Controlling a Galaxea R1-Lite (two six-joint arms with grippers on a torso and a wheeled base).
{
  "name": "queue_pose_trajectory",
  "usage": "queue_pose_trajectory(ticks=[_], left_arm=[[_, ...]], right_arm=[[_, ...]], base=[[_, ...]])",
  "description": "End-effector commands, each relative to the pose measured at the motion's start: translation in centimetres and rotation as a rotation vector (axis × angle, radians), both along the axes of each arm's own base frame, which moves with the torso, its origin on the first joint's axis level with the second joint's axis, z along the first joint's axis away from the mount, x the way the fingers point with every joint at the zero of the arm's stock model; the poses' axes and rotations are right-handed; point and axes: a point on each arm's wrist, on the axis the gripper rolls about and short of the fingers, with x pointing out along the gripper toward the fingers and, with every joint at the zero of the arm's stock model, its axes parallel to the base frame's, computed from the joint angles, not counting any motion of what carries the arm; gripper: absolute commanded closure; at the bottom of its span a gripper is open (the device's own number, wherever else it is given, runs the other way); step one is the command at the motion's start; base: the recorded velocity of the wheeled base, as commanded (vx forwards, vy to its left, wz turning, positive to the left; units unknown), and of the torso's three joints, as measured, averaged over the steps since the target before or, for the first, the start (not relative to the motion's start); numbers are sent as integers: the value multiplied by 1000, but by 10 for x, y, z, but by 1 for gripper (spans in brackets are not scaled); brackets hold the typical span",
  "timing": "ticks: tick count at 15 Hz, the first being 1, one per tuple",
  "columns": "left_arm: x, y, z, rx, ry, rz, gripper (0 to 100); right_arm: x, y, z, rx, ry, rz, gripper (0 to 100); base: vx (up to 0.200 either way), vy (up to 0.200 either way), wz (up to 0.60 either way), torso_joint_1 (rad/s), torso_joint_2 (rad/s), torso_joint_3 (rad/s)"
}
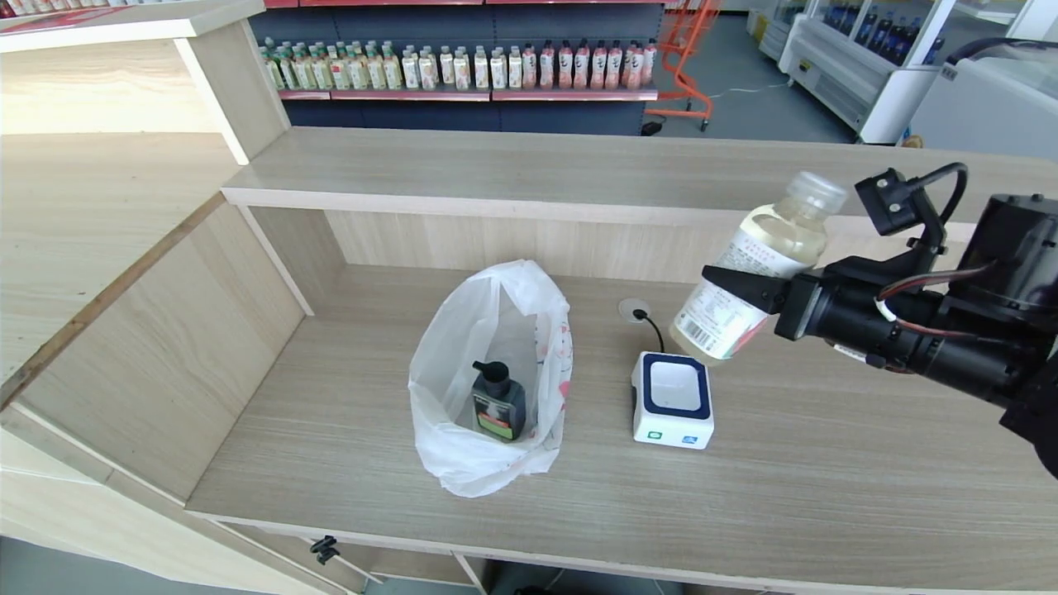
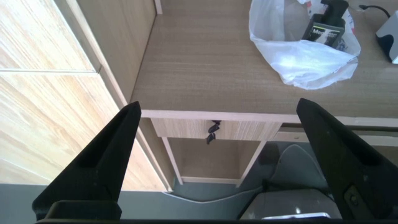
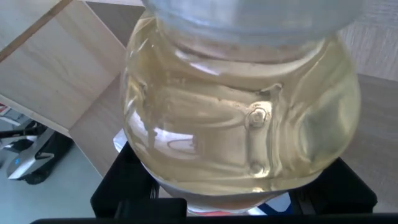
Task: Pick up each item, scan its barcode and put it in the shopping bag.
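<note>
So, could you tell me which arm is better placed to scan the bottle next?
Right: the right gripper holds the bottle tilted above the scanner; the left gripper is open, out past the counter's front edge.

Wooden counter, light grain; raised ledge along its far side. Key hanging below the near edge, left. Far background: shelf of drink bottles, orange rack, white chiller cabinets far right.

Shopping bag stands mid-counter, pump bottle upright inside it. Scanner just right of the bag, cable running back to a port behind it. Drink bottle tilted above the scanner's right rear, held in right pincer.
</note>
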Motion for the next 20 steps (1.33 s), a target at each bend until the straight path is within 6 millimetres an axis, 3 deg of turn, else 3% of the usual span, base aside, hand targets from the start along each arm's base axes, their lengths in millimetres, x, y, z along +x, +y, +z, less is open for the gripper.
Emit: queue_pose_trajectory(ticks=[1,5,8,11,16,20], left_arm=[[0,0,0,0,2,0,0],[0,0,0,0,2,0,0],[0,0,0,0,2,0,0],[0,0,0,0,2,0,0],[0,0,0,0,2,0,0],[0,0,0,0,3,0,0]], right_arm=[[25,26,-18,-21,64,55,100],[58,72,-43,-47,93,41,100],[84,101,-57,-63,16,79,100],[91,130,-64,-58,-13,130,100],[112,148,-109,-176,-117,144,100],[128,158,-112,-157,-164,142,100]], base=[[0,0,0,0,0,0],[0,0,0,0,0,0],[0,0,0,0,0,0],[0,0,0,0,0,0],[0,0,0,0,0,0],[0,0,0,0,0,0]])
